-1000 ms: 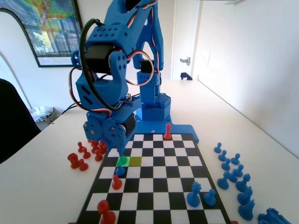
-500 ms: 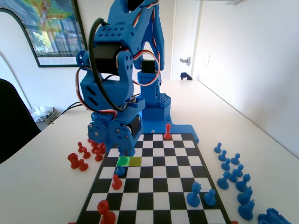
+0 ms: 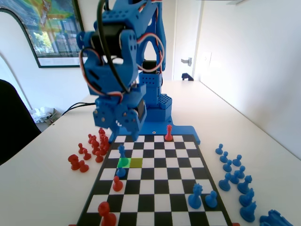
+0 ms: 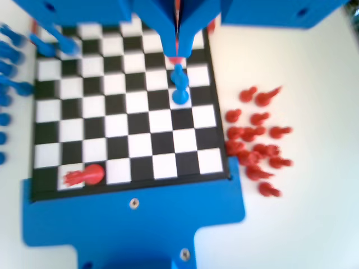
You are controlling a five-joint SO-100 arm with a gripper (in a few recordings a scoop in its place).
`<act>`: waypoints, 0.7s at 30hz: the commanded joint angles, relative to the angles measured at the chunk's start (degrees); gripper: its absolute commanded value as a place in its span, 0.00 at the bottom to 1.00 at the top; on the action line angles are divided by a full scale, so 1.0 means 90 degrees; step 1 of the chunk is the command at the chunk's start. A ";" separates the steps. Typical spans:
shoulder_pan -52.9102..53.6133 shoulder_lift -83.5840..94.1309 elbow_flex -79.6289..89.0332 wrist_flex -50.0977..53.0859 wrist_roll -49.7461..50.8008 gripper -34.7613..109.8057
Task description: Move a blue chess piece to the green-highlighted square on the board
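Observation:
The slim blue chess piece (image 3: 122, 151) stands upright on the bright green-highlighted square (image 3: 125, 163), in the second column from the left of the board (image 3: 160, 188). My gripper (image 3: 132, 135) hangs above and just behind it, holding nothing. In the blurred wrist view the jaws meet at a thin slit, so the gripper (image 4: 177, 51) looks shut. The blue piece (image 4: 179, 85) stands free just below its tips on the board (image 4: 112, 112).
A duller olive square (image 3: 137, 163) adjoins the green one. A squat blue pawn (image 3: 121, 172) and a red pawn (image 3: 117, 183) stand just in front. Loose red pieces (image 3: 89, 153) lie left of the board and blue ones (image 3: 235, 179) lie right. A red piece (image 3: 168, 133) stands on the far row.
The gripper has risen from the green square and drawn back toward the arm's base. That uncovers the slim blue piece, which now stands alone on the square.

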 commanded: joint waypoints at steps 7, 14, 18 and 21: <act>-0.0400 0.3203 0.0488 0.0605 -0.0352 0.25; -0.1006 0.4834 0.0654 0.1582 -0.0225 0.25; -0.1406 0.5400 0.0527 0.2090 -0.0049 0.25; -0.1660 0.5898 0.0674 0.2158 0.0068 0.25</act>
